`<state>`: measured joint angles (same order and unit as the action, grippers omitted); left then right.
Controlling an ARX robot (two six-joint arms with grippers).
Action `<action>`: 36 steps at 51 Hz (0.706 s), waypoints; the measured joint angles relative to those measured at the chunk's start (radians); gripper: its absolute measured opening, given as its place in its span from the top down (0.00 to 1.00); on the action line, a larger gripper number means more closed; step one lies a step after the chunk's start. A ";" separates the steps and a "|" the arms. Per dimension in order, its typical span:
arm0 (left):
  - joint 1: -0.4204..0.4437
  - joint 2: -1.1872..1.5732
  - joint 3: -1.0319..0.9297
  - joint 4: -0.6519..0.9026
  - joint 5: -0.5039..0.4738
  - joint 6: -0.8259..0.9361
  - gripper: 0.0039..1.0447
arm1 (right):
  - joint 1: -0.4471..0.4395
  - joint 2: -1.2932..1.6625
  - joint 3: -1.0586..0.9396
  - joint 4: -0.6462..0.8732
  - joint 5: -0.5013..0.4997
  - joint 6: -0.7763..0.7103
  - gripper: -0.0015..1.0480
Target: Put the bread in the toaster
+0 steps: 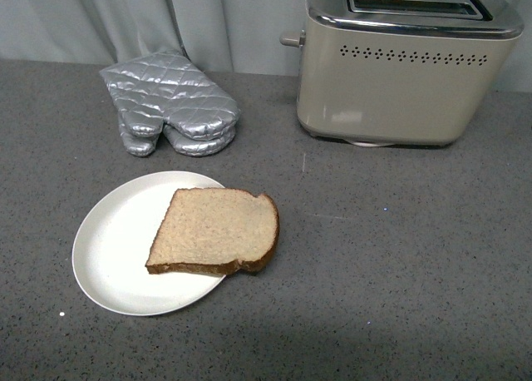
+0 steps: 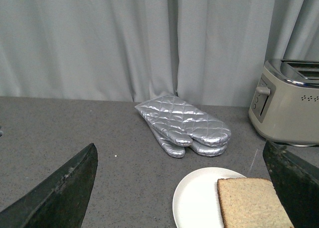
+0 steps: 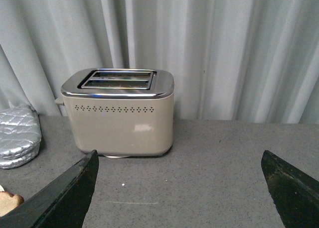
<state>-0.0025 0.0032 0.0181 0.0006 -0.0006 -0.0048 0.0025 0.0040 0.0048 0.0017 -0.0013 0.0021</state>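
Left wrist view: the left gripper [image 2: 179, 153] hangs empty with its fingers spread wide — the bread [image 2: 251, 203] lies flat on the white plate [image 2: 197, 200] ahead, between the fingers but close to one. The right gripper [image 3: 179, 156] is likewise agape, with the toaster [image 3: 119, 113] framed beyond its fingers. The slice looks light, soft and crumbly — probably best pinched gently across the crust edge overhanging the plate's rim.

Not seeing any readable text, labels, brands or numbers in any view. The toaster [image 1: 399, 81] is showing only a row of vent holes on its side, and the oven mitt [image 1: 170, 102] is showing plain quilting.
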 joint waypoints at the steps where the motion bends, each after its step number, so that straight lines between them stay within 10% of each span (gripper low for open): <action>1: 0.000 0.000 0.000 0.000 0.000 0.000 0.06 | 0.000 0.000 0.000 0.000 0.000 0.000 0.09; 36: 0.000 0.000 0.000 0.000 0.000 0.000 0.06 | 0.000 0.000 0.000 0.000 0.000 0.000 0.09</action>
<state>-0.0025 0.0032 0.0181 0.0006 -0.0002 -0.0048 0.0025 0.0040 0.0048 0.0017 -0.0013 0.0025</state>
